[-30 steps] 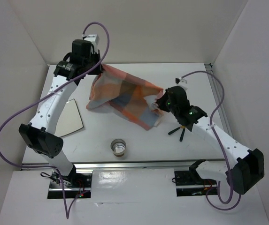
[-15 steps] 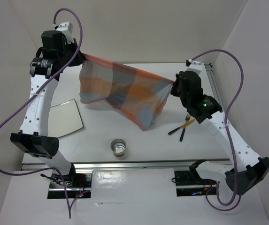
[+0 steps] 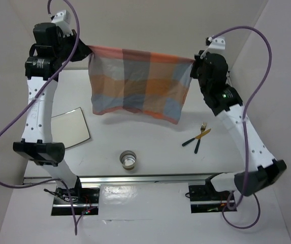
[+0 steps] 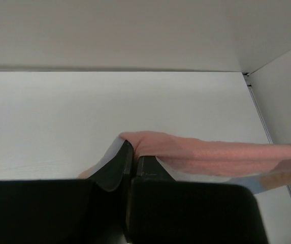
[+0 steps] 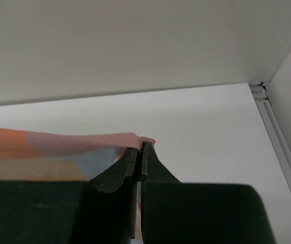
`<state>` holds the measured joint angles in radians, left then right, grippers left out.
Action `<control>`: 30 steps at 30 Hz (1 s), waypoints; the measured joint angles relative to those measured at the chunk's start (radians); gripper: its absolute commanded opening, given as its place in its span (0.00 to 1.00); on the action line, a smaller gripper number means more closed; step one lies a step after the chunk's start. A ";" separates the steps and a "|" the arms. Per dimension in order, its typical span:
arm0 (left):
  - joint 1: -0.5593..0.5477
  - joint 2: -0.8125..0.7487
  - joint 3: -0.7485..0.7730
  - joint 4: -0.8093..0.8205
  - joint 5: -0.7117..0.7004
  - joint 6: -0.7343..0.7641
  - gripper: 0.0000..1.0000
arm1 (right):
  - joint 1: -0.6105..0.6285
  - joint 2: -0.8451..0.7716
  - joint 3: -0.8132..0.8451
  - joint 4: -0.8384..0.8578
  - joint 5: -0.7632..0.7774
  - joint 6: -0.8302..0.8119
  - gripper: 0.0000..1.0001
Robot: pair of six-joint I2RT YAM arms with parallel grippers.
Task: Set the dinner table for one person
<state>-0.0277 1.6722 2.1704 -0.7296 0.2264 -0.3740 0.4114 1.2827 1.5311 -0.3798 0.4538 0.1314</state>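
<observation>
The orange, grey and blue checked cloth mat (image 3: 137,81) hangs stretched out flat above the far half of the dinner table (image 3: 155,152). My left gripper (image 3: 88,49) is shut on its upper left corner, my right gripper (image 3: 193,60) shut on its upper right corner. In the left wrist view the cloth mat (image 4: 211,155) runs off to the right from the left gripper (image 4: 134,148). In the right wrist view the cloth mat (image 5: 59,143) runs left from the right gripper (image 5: 141,146). The lower edge hangs just over the tabletop.
A square white plate (image 3: 70,128) lies at the left, under the left arm. A small metal cup (image 3: 129,159) stands near the front edge. A fork (image 3: 199,137) and a knife (image 3: 196,137) lie crossed at the right. A metal rail (image 3: 135,179) runs along the near edge.
Both grippers have lifted and moved apart, pulling the bunched cloth mat up off the table into a flat hanging sheet. The fork and knife, partly hidden before, show now.
</observation>
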 measured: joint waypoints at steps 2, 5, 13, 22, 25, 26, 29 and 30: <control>0.001 0.064 0.074 0.011 0.017 -0.001 0.00 | -0.074 0.082 0.037 0.059 -0.066 -0.019 0.00; -0.004 0.212 0.228 0.030 0.050 -0.006 0.00 | -0.185 0.256 0.137 0.124 -0.190 -0.034 0.00; 0.042 0.463 0.307 0.175 0.126 -0.110 0.00 | -0.287 0.720 0.587 0.200 -0.393 -0.039 0.00; 0.092 0.444 0.222 0.370 0.186 -0.187 0.00 | -0.287 0.650 0.402 0.361 -0.475 -0.007 0.00; 0.093 0.367 0.056 0.399 0.198 -0.186 0.00 | -0.287 0.542 0.177 0.426 -0.490 0.017 0.00; 0.093 0.324 -0.038 0.425 0.200 -0.183 0.00 | -0.287 0.503 0.095 0.448 -0.496 0.026 0.00; 0.094 0.179 -0.351 0.459 0.205 -0.182 0.00 | -0.287 0.381 -0.159 0.491 -0.517 0.053 0.00; 0.094 0.131 -0.448 0.464 0.205 -0.181 0.00 | -0.287 0.348 -0.233 0.499 -0.522 0.062 0.00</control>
<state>0.0666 1.8034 1.7226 -0.2653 0.4316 -0.5552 0.1242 1.6302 1.2984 0.1196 -0.0685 0.1932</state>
